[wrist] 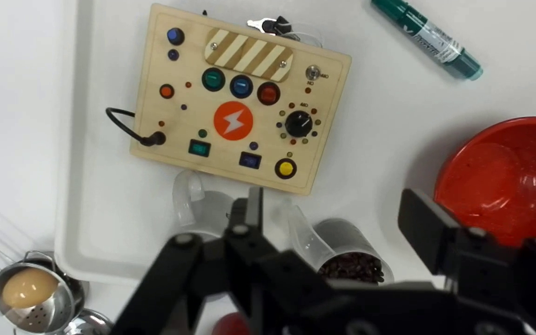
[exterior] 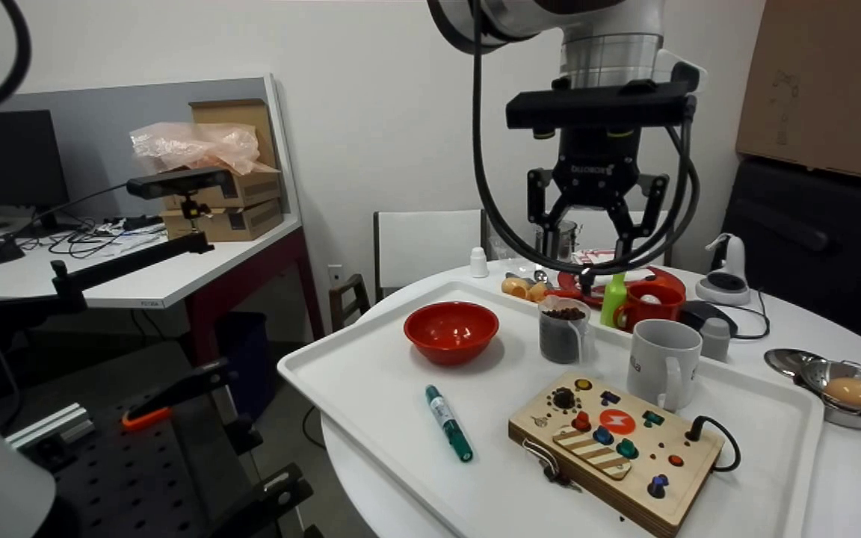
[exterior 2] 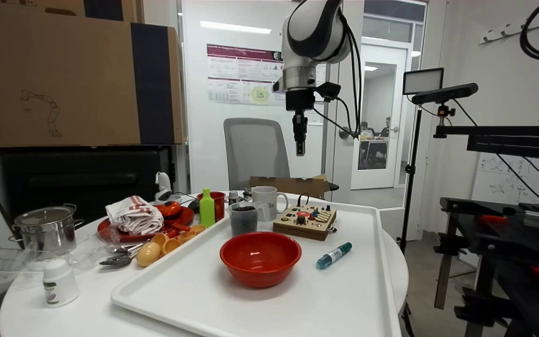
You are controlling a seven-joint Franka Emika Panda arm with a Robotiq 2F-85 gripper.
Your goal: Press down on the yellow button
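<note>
The yellow button [wrist: 286, 168] sits near a corner of the light wooden board [wrist: 268, 126], beside a blue switch and a black dial. It also shows in both exterior views [exterior: 584, 384] [exterior 2: 285, 219]. The board lies flat on a white tray [exterior: 386, 373]. My gripper [wrist: 331, 199] is open with nothing between its fingers. It points down, high above the table, in both exterior views [exterior: 584, 243] [exterior 2: 300, 149]. In the wrist view the button shows beyond the left fingertip, apart from it. Nothing covers the button.
A white mug [exterior: 666, 359] and a clear cup of dark beans [exterior: 563, 340] stand beside the board on the tray. A red bowl [exterior: 451, 332] and a green marker [exterior: 448, 422] lie on it too. A black cable [exterior: 729, 441] leaves the board's side.
</note>
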